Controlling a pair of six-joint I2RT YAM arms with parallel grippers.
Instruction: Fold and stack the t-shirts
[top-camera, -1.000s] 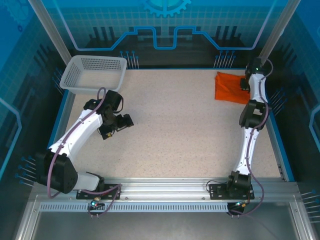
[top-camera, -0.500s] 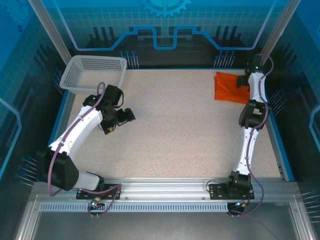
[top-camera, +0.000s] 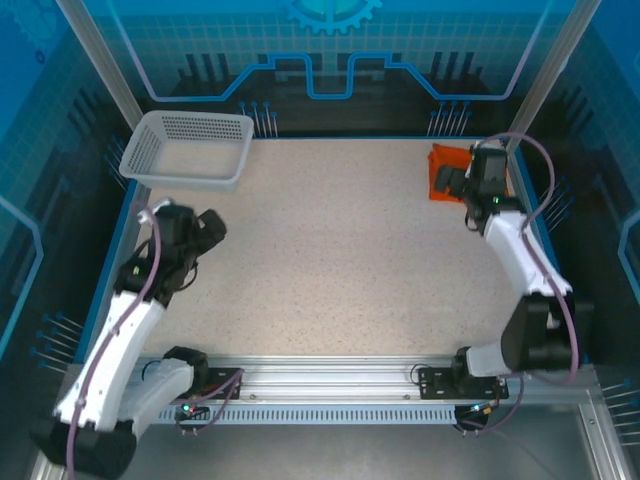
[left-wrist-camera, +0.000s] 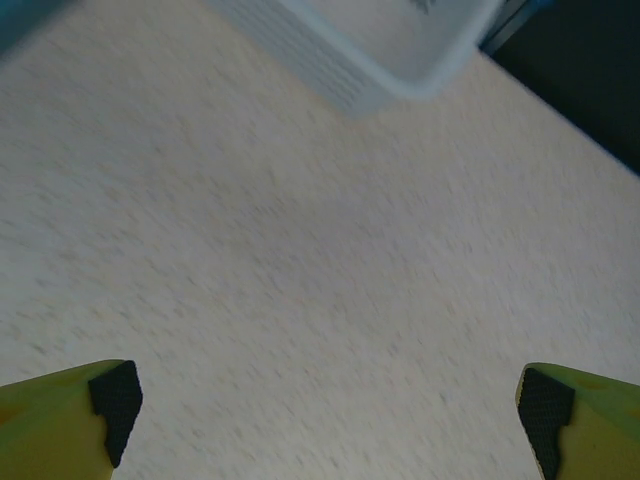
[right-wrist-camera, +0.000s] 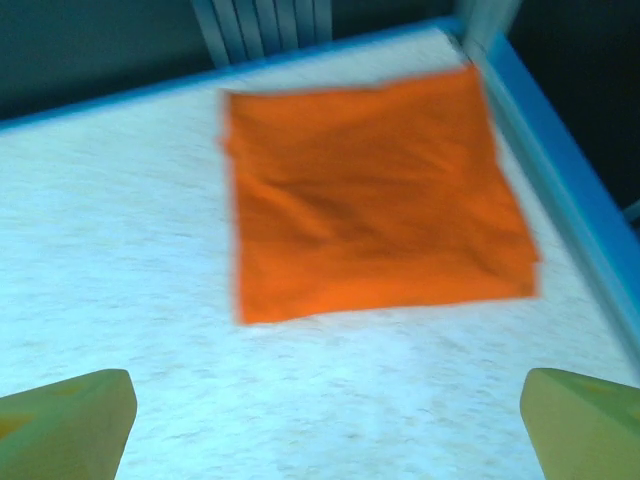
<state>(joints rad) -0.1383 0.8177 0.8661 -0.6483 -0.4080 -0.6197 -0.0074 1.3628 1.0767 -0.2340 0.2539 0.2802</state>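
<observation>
Right wrist cam gives us the best look: the orange t-shirt (right-wrist-camera: 375, 195) lies folded into a flat, roughly square pad straight ahead of the right claw (right-wrist-camera: 325, 425), well clear of the fingertips. It's soft plain fabric with a few shallow creases across it, and what looks like layered edges along its right side. That right edge runs just beside the blue rim (right-wrist-camera: 560, 170) of the table corner. The claw is spread wide, its 2 yellow-green fingers (right-wrist-camera: 70, 420) down at the bottom corners of the shot, with speckled beige tabletop (right-wrist-camera: 150, 250) between them.

On the left wrist cam we get the left claw (left-wrist-camera: 330, 405) gaping wide too, gripping nothing, its 2 fingers tipped with black textured pads (left-wrist-camera: 118, 398). Ahead of it and a bit to the right sits the white plastic basket (left-wrist-camera: 370, 50). Its wall is a grid of small slots and its rim is smooth and rounded. The shot is a little blurry, so we can't say more about the mesh. Under this claw it's the same grainy surface.
</observation>
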